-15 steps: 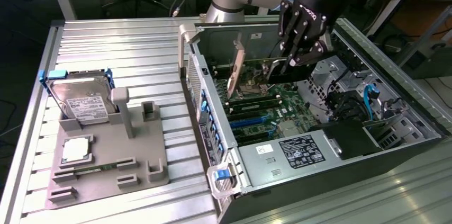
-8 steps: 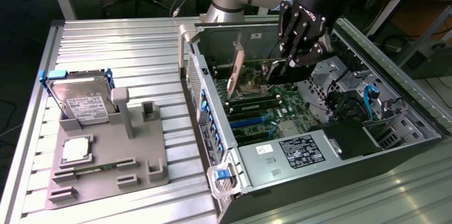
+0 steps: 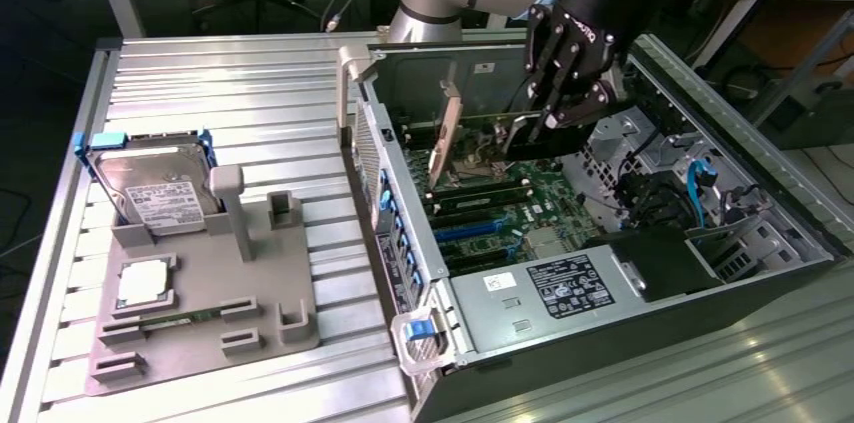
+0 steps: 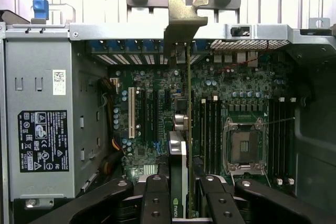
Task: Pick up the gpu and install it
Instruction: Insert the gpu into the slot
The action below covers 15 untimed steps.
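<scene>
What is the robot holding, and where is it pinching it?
The gripper holds the gpu edge-on inside the open computer case. Its fingers pinch the card's end farthest from the metal bracket.

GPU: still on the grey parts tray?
No: the gripper holds the GPU edge-on inside the open computer case.

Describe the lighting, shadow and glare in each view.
Exterior view: even overhead light, soft sheen on the ribbed table, and the computer case interior is shadowed under the gripper. Wrist view: the card bracket is brightly lit, the case corners dark.
</scene>
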{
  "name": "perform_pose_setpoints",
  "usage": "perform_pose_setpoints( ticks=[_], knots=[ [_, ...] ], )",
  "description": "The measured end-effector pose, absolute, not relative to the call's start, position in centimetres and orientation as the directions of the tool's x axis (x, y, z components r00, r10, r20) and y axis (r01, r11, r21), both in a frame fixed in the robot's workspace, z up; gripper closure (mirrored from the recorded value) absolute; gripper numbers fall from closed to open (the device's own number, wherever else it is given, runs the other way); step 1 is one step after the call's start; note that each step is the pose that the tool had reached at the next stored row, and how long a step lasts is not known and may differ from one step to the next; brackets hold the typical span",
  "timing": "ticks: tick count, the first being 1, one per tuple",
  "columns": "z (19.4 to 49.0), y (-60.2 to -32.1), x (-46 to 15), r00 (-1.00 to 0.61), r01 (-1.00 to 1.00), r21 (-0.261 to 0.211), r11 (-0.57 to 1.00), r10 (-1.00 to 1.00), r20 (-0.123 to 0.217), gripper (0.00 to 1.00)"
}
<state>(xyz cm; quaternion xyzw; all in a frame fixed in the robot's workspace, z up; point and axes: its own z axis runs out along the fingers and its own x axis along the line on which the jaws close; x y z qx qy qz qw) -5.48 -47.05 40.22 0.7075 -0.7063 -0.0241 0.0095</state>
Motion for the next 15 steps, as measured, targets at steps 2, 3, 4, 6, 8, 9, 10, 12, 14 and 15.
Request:
perform_pose_setpoints(
  ticks=[2,3,4,6,8,9,10,12,14,15],
  knots=[
    [40.16,-47.05,-5.48,0.001,-0.999,0.047,-0.002,-1.0,-0.021,0.73],
    [40.13,-47.06,-5.48,0.001,-0.999,0.047,-0.002,-1.0,-0.021,0.73],
    [40.08,-47.05,-5.48,0.001,-0.999,0.047,-0.002,-1.0,-0.021,0.73],
    [39.97,-47.05,-5.48,0.001,-0.999,0.047,-0.002,-1.0,-0.021,0.73],
    [39.86,-47.05,-5.48,0.001,-0.999,0.047,-0.002,-1.0,-0.021,0.73],
    [39.82,-47.05,-5.48,0.001,-0.999,0.047,-0.002,-1.0,-0.021,0.73],
    [39.76,-47.05,-5.48,0.001,-0.999,0.047,-0.002,-1.0,-0.021,0.73],
    [39.64,-47.05,-5.48,0.001,-0.999,0.047,-0.002,-1.0,-0.021,0.73],
    [39.51,-47.05,-5.48,0.001,-0.999,0.047,-0.002,-1.0,-0.021,0.73],
    [39.47,-47.05,-5.48,0.001,-0.999,0.047,-0.002,-1.0,-0.021,0.73]
  ],
)
